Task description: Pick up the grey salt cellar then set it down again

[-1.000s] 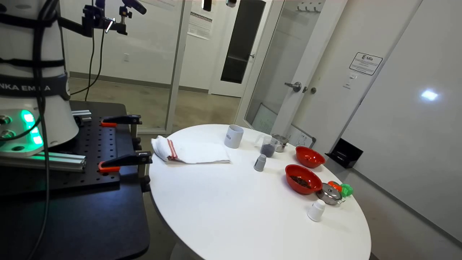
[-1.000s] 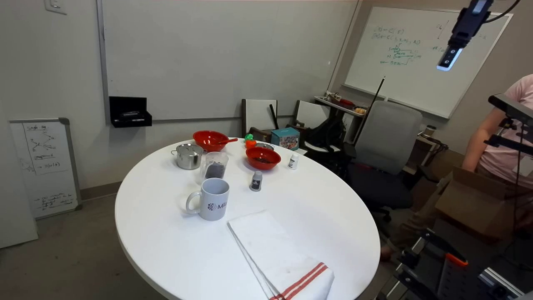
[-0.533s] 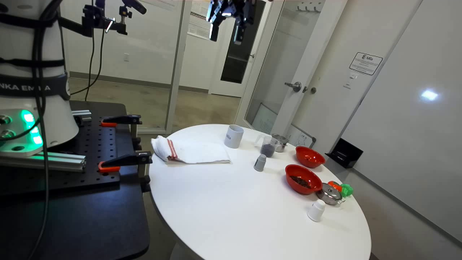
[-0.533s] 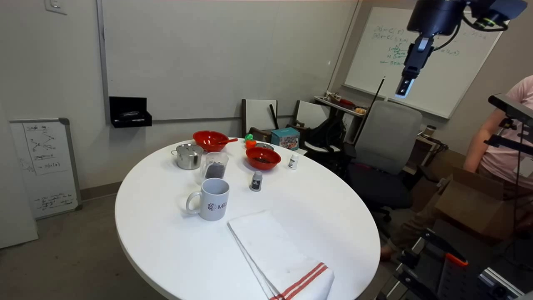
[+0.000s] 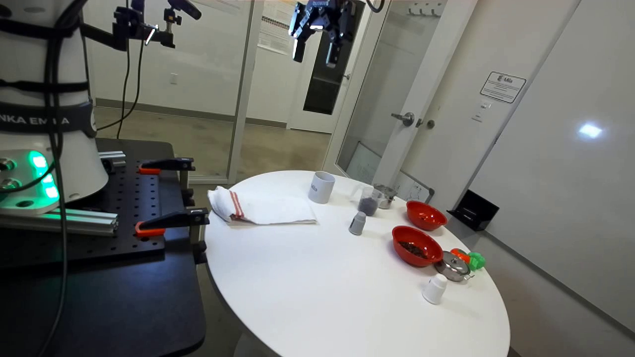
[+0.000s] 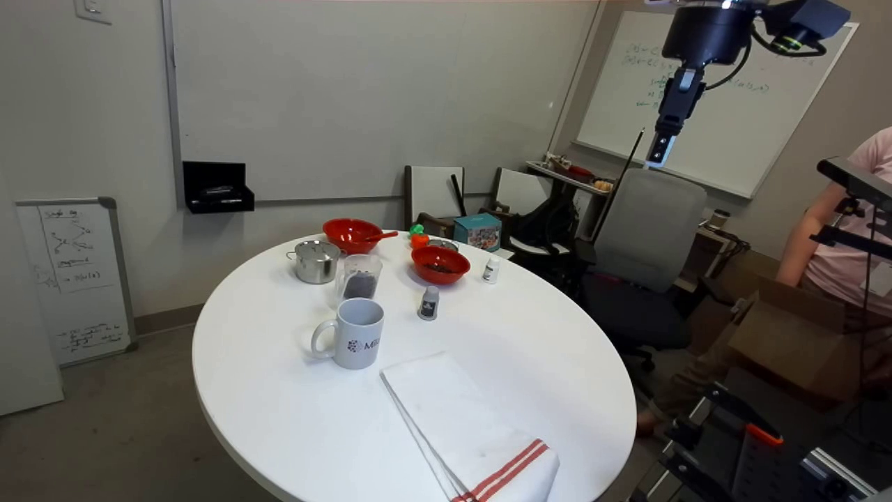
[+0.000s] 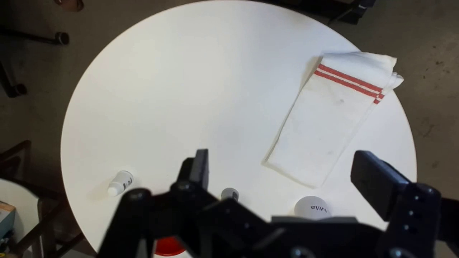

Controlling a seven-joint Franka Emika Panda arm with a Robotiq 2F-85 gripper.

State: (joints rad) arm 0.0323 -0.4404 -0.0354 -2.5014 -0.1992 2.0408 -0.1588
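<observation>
"Furthest left on the round white worktop point(image 5: 297, 277), in an exterior view, what lies there?"
"The folded white towel point(image 5: 273, 209) with red stripes."
"And the tool point(image 5: 314, 60)?"
"It hangs well above the worktop, its two fingers spread wide apart; the wrist view shows that gap too."
"Next along?"
"The white mug point(image 5: 321, 187), upright, then the grey salt cellar point(image 5: 357, 224), upright as well, standing on the worktop well apart from the tool."
"What's near it?"
"The clear cup point(image 5: 368, 193) with dark contents point(image 5: 368, 206), and the steel pot point(image 5: 386, 197) just beside that."
"Right again?"
"A red bowl point(image 5: 421, 239) with dark bits point(image 5: 412, 250) inside, another red bowl point(image 5: 425, 214) behind it, then the white shaker point(image 5: 435, 289), upright."
"And at the far right?"
"The lidded pan point(image 5: 452, 266), with an orange thing point(image 5: 460, 255) and a green thing point(image 5: 476, 261) by the edge."
</observation>
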